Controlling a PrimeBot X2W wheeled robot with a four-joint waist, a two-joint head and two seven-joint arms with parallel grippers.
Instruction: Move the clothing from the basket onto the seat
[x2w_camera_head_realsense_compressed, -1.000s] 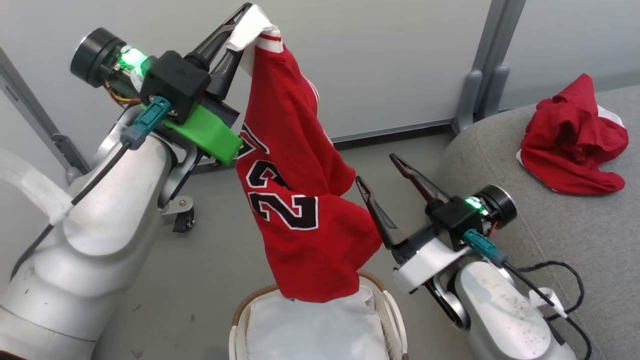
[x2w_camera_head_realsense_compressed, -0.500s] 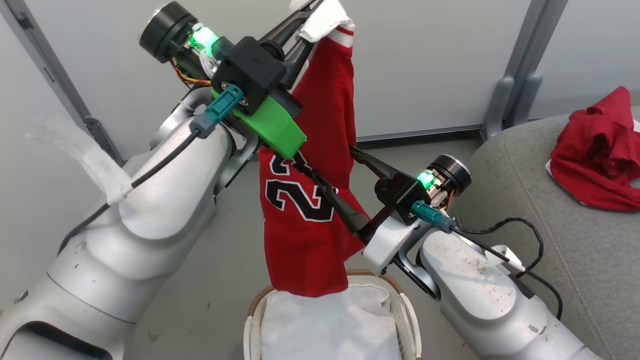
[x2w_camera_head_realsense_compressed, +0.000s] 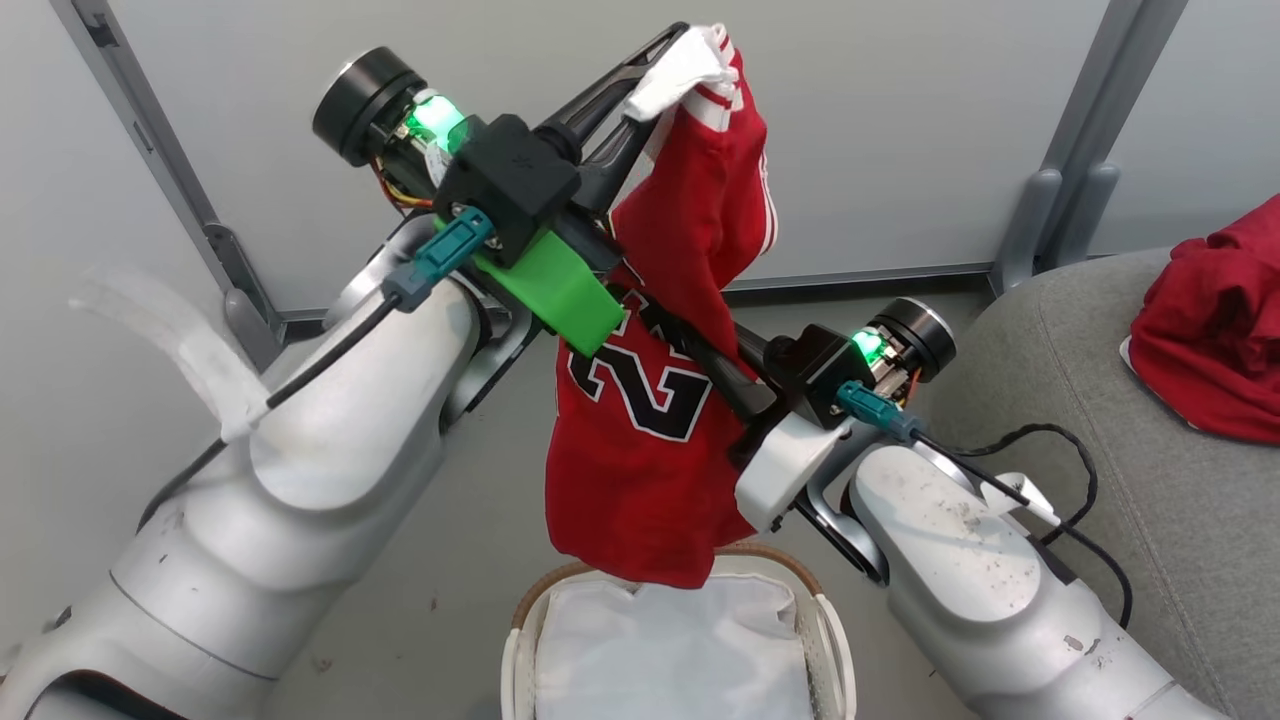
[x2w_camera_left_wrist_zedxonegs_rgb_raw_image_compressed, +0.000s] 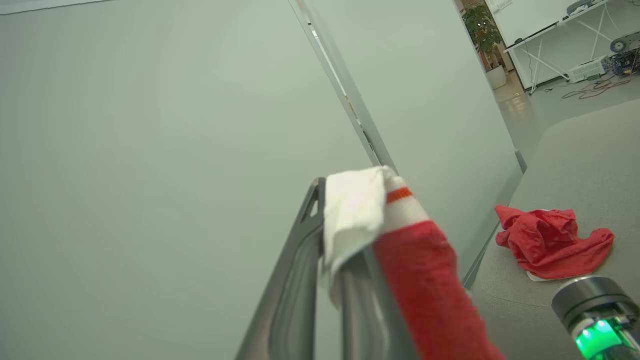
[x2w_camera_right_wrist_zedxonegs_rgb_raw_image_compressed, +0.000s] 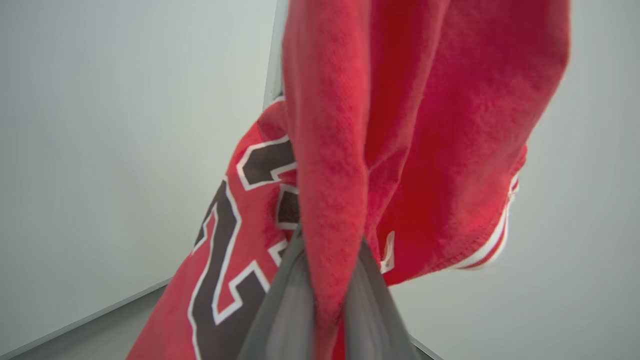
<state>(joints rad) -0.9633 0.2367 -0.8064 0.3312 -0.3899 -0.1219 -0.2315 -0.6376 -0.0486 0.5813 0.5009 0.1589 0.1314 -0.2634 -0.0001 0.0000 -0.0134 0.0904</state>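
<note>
A: Where does the seat lie from here?
B: The seat (x2w_camera_head_realsense_compressed: 1080, 420) takes up the robot's right side, well apart from the basket (x2w_camera_head_realsense_compressed: 826, 640) on the floor in front. One red garment (x2w_camera_head_realsense_compressed: 1210, 340) already lies crumpled on it
A: And the clothing in hand?
B: A red jersey (x2w_camera_head_realsense_compressed: 640, 470) hangs between the two arms, long axis near upright, hem low over the basket's far rim. I cannot tell whether it clears the white liner (x2w_camera_head_realsense_compressed: 670, 650)
A: Who has it?
B: Both. The left gripper (x2w_camera_head_realsense_compressed: 665, 75) is clamped on the white trim at the very top. The right gripper (x2w_camera_right_wrist_zedxonegs_rgb_raw_image_compressed: 327, 250) is pinched narrow on a fold about mid-height, beside the number print
A: So the move?
B: I'd judge a sweep to the robot's right. The right arm is nearer the cushion, so the left should let go of the top and the right alone carry the jersey across high enough that the hem doesn't drag on the rim
</note>
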